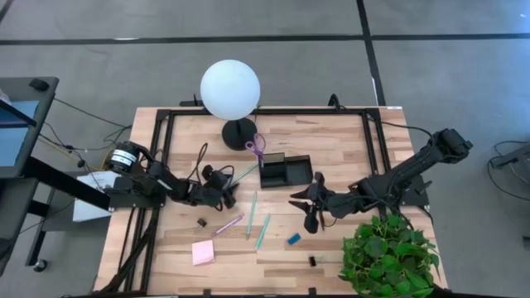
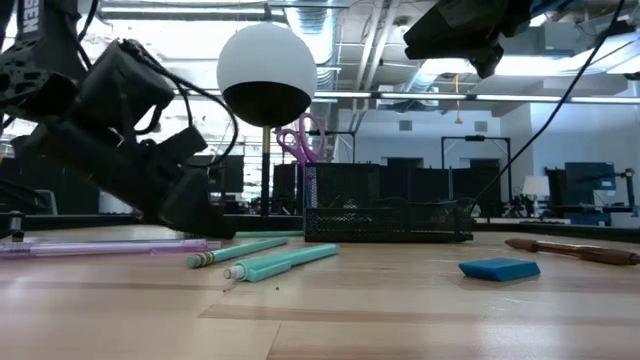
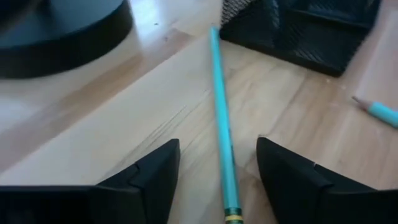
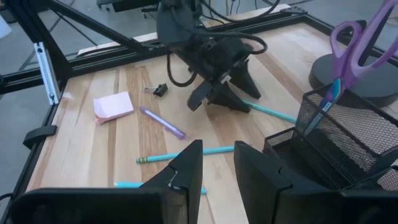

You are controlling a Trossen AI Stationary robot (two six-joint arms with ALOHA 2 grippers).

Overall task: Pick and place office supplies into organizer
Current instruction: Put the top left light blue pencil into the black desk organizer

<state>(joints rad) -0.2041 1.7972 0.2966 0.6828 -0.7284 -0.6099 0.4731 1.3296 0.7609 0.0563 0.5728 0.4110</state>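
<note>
The teal pencil (image 3: 222, 143) between the left claw's fingers looks light, thin, stiff and smooth, so it will likely roll or slide if nudged. A pinch across the shaft near its middle should carry it level; a grip close to the banded end would let the far end droop. It lies flat on the table (image 1: 331, 149), its far tip almost at the black mesh organizer (image 1: 285, 170), which sits at about 12 o'clock from the scattered supplies.

The left claw (image 1: 229, 194) is low over the table, reaching toward 3 o'clock, fingers spread wide on either side of the pencil and gripping nothing. The right claw (image 1: 305, 209) hangs above the table at about 5 o'clock from the organizer, fingers part open and empty.

2 more teal pencils (image 1: 252, 213) and a purple pen (image 1: 228, 224) lie at 6 o'clock from the organizer, with a pink sticky pad (image 1: 203, 252) and a blue eraser (image 1: 294, 239) nearby. Purple scissors (image 1: 256, 147) already stand in the organizer.
</note>
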